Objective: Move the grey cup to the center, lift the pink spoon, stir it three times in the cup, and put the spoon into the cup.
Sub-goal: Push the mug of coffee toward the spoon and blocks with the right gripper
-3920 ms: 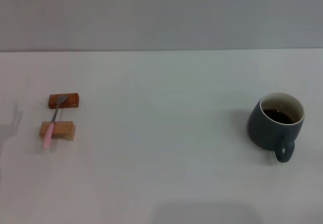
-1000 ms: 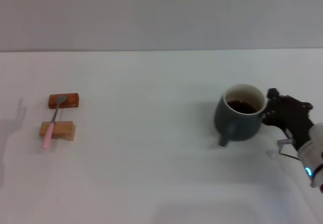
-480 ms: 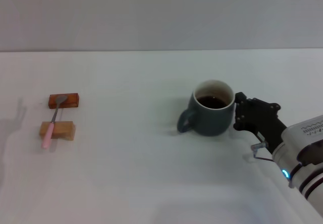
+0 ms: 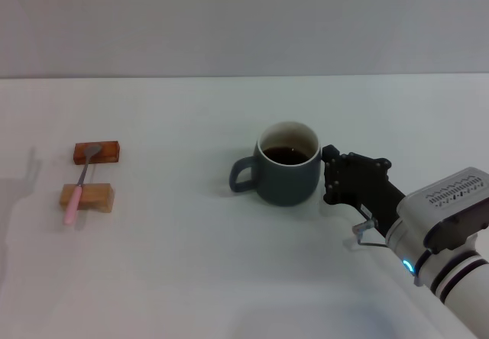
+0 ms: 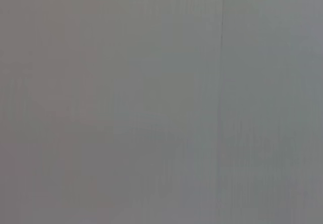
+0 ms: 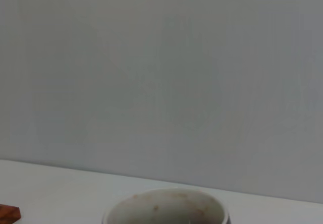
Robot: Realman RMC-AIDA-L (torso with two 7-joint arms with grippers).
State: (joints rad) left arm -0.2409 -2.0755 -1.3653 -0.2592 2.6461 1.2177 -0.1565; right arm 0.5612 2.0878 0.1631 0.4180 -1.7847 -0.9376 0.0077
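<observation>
The jaws of the right gripper (image 4: 330, 177) press up against the right-hand wall of the mug in the head view, but how far apart they stand I cannot tell, though they do not clamp the mug; the left gripper is nowhere in the pictures, and the left wrist view gives only a blank grey surface. On the far left of the white counter (image 4: 191, 263) lies a small reddish-brown wooden block (image 4: 97, 153), and just in front of it, nearer the robot, a small tan wooden block (image 4: 87, 197). The small slim pink spoon (image 4: 79, 186), with its pale pink handle and grey metal neck and bowl, bridges the two: its bowl rests on the reddish-brown block and its handle lies across the tan one, the pink end sticking out past it toward the robot. Well apart from these, near the middle of the counter, stands the rounded dark blue-grey ceramic cup (image 4: 287, 163), upright, with a white inner wall, a pale rim and a dark liquid inside; its loop handle points left toward the spoon. To the right of the cup, the black gripper leads back into the white right arm, which runs off toward the lower right. The right wrist view catches the cup's pale rim (image 6: 166, 207) close below the camera.
</observation>
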